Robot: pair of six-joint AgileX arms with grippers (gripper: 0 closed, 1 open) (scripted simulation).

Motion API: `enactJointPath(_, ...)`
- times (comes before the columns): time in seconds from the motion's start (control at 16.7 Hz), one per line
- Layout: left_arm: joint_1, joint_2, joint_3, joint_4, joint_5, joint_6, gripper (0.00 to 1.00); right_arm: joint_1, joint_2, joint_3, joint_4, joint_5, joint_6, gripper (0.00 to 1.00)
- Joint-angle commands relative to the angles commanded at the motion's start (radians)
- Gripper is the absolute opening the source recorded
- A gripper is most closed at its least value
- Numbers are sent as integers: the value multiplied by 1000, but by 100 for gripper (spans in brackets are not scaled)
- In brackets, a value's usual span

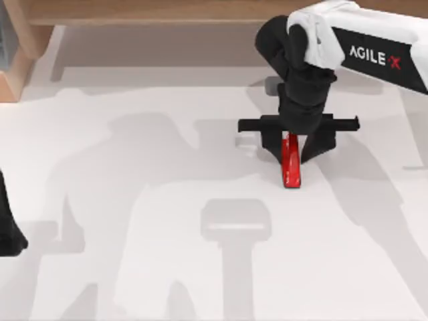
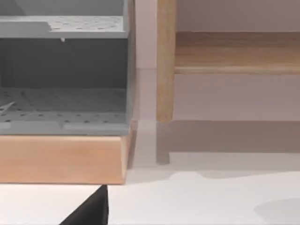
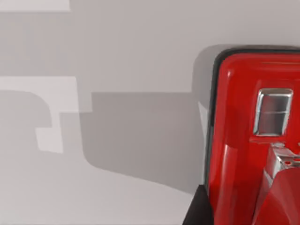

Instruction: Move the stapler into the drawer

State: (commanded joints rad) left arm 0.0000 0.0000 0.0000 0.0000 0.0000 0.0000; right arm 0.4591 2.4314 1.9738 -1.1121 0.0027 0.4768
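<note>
Stapler clamped upright between right pincer fingers, above the table.

White-shelled right arm with black "AGILEX" panel, red X; black wrist; matte-black right gripper
</note>
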Motion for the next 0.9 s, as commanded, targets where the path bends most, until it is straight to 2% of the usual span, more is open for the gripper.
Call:
enactJointPath(0.12, 0, 0, 0, 0, 0, 0, 100, 0, 0, 0, 0, 0, 0, 2)
enactJointPath(0.18, 0, 0, 0, 0, 0, 0, 100, 0, 0, 0, 0, 0, 0, 0)
enactJointPath(0.72, 0, 0, 0, 0, 0, 0, 100, -2, -2, 3, -4, 0, 0, 0)
enactJointPath(0.9, 0, 0, 0, 0, 0, 0, 100, -3, -14, 45, -58, 0, 0, 0)
